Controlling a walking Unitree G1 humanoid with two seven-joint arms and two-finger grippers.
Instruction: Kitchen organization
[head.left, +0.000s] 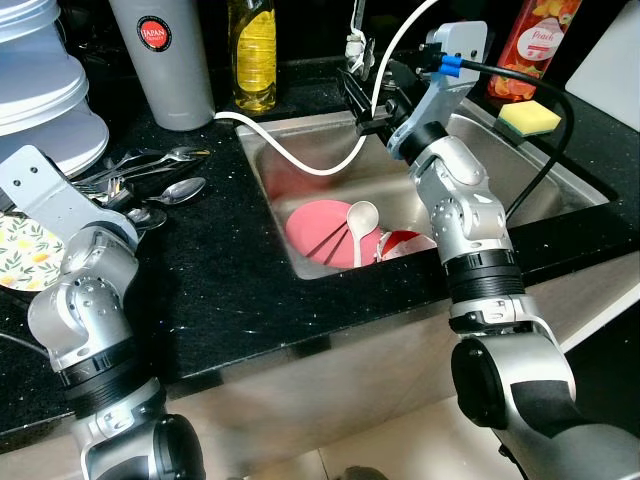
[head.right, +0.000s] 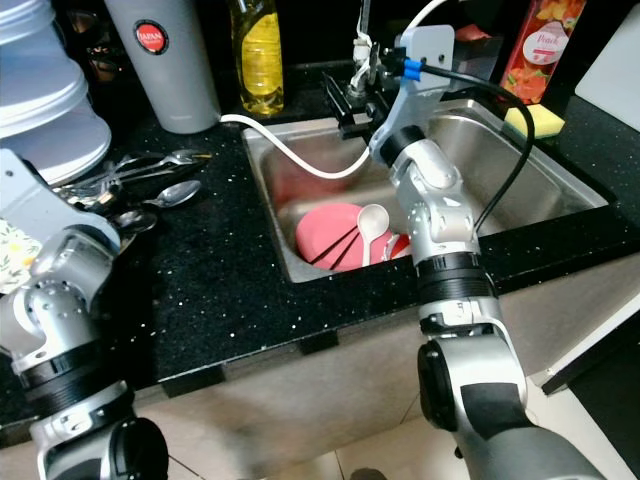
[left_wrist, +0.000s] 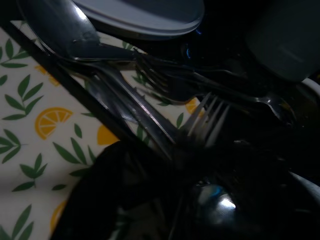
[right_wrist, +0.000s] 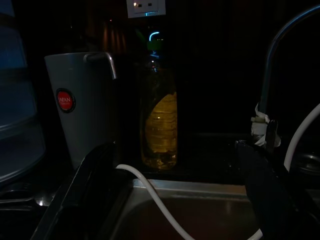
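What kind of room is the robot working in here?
Most likely a home kitchen: a stainless steel sink holding a pink plate, set in a black speckled countertop with loose metal spoons and forks.

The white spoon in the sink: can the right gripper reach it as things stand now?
Probably yes. The right gripper hangs open over the sink's back edge; the white spoon lies uncovered on the pink plate below. The white hose crosses nearby.

White hose (head.left: 300, 160) across sink (head.left: 560, 165) rear; bare counter (head.left: 220, 290) btwn cutlery (head.left: 150, 180) & sink.
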